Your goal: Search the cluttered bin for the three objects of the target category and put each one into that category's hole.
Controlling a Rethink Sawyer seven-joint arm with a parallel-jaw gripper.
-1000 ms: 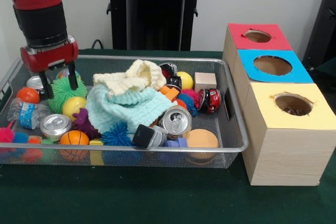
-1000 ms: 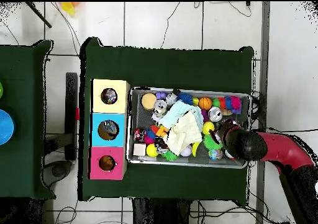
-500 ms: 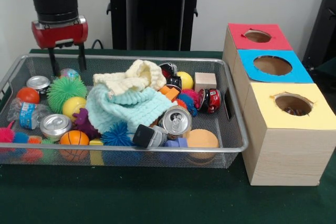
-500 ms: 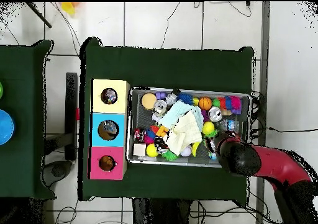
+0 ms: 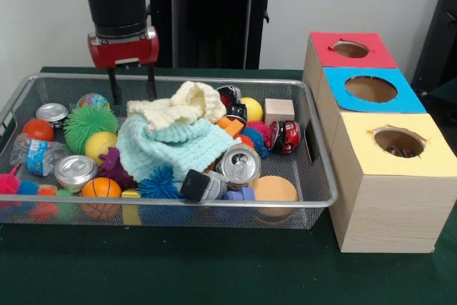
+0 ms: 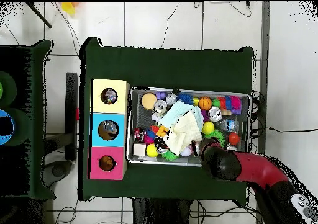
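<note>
The wire mesh bin (image 5: 178, 203) holds a heap of clutter. A cream cloth (image 5: 182, 105) lies over a mint cloth (image 5: 171, 144) in its middle. Around them are cans (image 5: 239, 164) (image 5: 75, 171) (image 5: 51, 112), a green spiky ball (image 5: 89, 123), a yellow ball (image 5: 100, 144), a small basketball (image 5: 100, 188), a wooden block (image 5: 279, 111) and a red toy (image 5: 288, 136). My gripper (image 5: 132, 96) hangs open and empty above the bin's far rim, just left of the cream cloth. From overhead, the red arm (image 6: 248, 169) covers the gripper at the bin's edge (image 6: 189, 164).
Three wooden boxes stand in a row right of the bin, each with a round hole: red top (image 5: 350, 49), blue top (image 5: 371, 89), yellow top (image 5: 396, 142). A crushed plastic bottle (image 5: 36, 156) and an orange ball (image 5: 37, 129) lie at the bin's left end.
The gripper has lifted out of the bin's left end, empty, and moved right along the far rim towards the cream cloth. The clutter has not shifted.
</note>
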